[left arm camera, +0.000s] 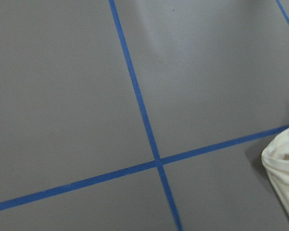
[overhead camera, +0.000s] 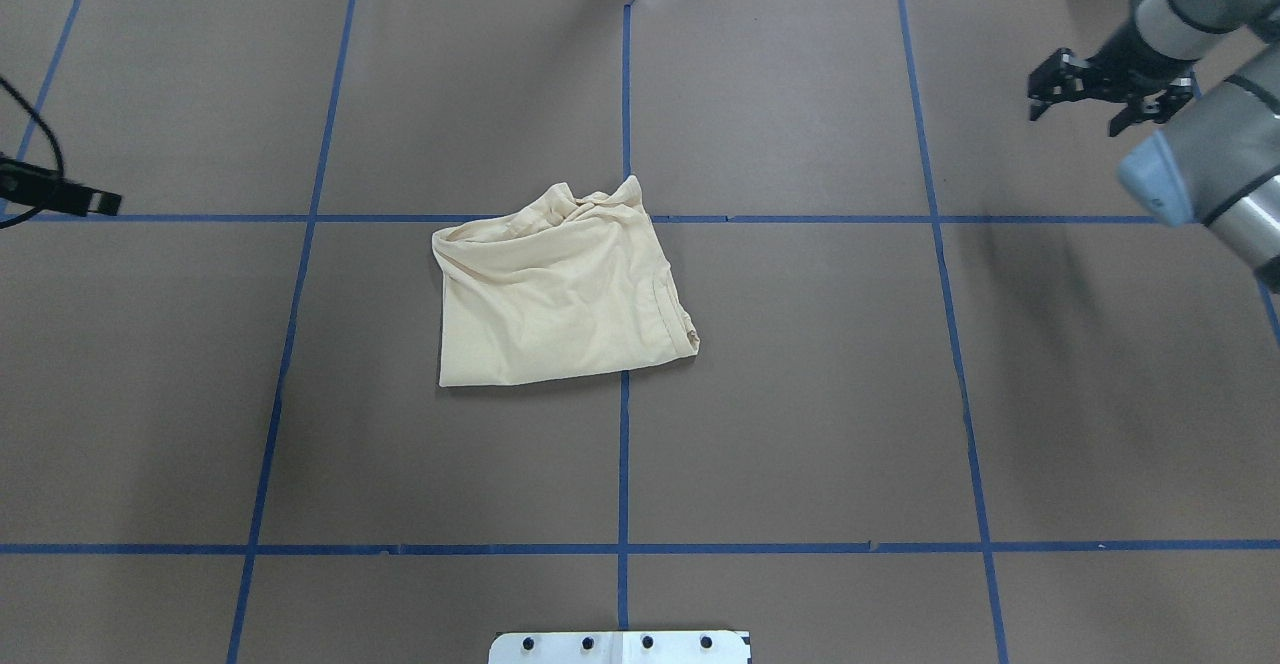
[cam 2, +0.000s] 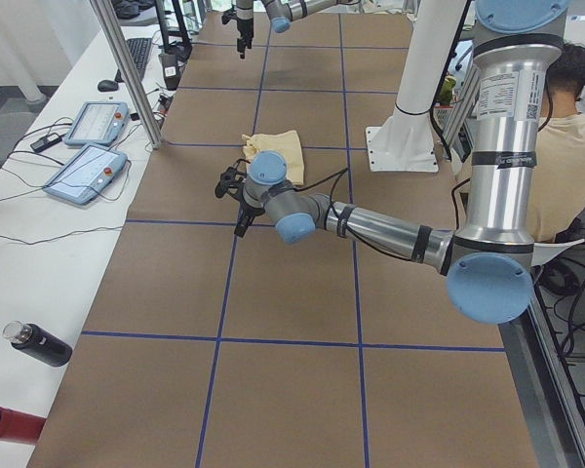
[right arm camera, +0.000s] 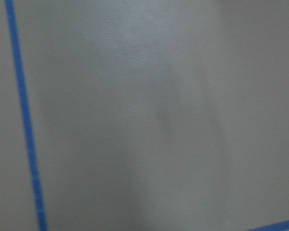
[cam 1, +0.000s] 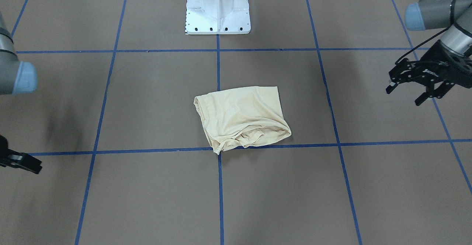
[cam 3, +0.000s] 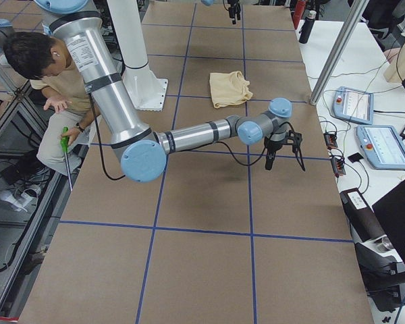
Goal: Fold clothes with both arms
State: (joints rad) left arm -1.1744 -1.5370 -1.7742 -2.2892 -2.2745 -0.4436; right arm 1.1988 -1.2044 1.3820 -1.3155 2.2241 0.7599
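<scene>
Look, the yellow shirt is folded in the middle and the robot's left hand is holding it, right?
No. The shirt lies folded in the middle, but the left hand holds nothing: it hangs open far to the side, as the front-facing view shows.

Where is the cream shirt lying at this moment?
In the overhead view the shirt lies folded near the middle of the table, mostly left of the central blue tape line.

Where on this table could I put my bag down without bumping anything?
Almost anywhere. The table is bare between the shirt and the base plate, and on both sides of the shirt out toward the left arm and right arm. Only the centre is taken; avoid the far side edges, where the open jaws hang.
</scene>
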